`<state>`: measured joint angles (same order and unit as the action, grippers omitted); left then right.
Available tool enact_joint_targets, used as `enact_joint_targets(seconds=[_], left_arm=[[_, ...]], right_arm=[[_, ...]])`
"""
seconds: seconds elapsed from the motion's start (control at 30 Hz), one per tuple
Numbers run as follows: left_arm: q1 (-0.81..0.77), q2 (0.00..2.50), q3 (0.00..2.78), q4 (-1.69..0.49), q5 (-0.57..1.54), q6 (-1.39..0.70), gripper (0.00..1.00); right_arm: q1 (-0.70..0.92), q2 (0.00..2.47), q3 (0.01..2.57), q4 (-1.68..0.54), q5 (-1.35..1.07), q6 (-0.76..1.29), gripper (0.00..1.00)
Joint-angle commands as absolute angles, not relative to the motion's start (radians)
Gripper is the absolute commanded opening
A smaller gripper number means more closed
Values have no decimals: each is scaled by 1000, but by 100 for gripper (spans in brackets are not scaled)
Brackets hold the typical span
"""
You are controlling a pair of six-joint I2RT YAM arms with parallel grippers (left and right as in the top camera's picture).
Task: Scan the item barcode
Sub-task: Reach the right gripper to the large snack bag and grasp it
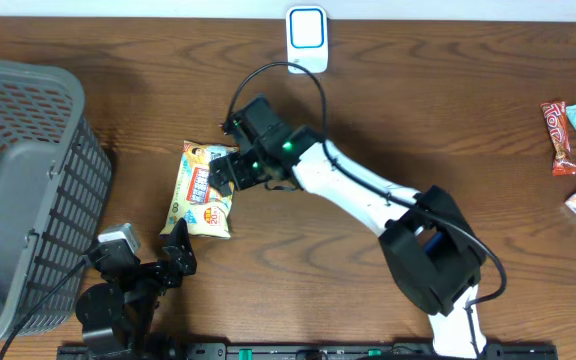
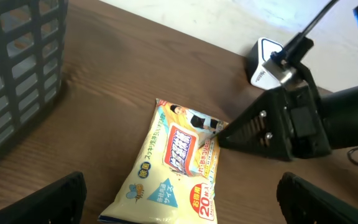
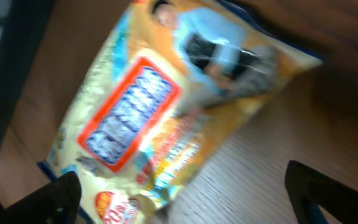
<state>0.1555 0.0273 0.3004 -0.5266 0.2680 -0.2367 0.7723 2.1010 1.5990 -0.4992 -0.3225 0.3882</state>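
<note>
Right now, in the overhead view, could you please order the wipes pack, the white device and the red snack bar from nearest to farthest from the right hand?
1. Wipes pack, just beneath the right hand.
2. White device, at the far edge.
3. Red snack bar, far right.

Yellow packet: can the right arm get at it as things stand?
Probably yes. The right end effector hangs open over the yellow packet's upper right edge, with nothing between them. The basket stands off to the side, clear of the approach.
</note>
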Motion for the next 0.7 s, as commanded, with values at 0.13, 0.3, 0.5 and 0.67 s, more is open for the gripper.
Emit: enact_joint_targets(seconds=[0.13, 0.3, 0.5, 0.67], left_arm=[[158, 23, 298, -524, 280, -242, 98], [158, 23, 298, -524, 280, -242, 98], [158, 23, 298, -524, 280, -242, 98], [158, 23, 298, -524, 280, -242, 98]], right_arm=[[770, 2115, 1600, -428, -317, 530, 99], [769, 2174, 1601, -349, -333, 635, 99], [770, 2226, 1601, -248, -382, 729, 100], [770, 2267, 1601, -199, -417, 756, 99]])
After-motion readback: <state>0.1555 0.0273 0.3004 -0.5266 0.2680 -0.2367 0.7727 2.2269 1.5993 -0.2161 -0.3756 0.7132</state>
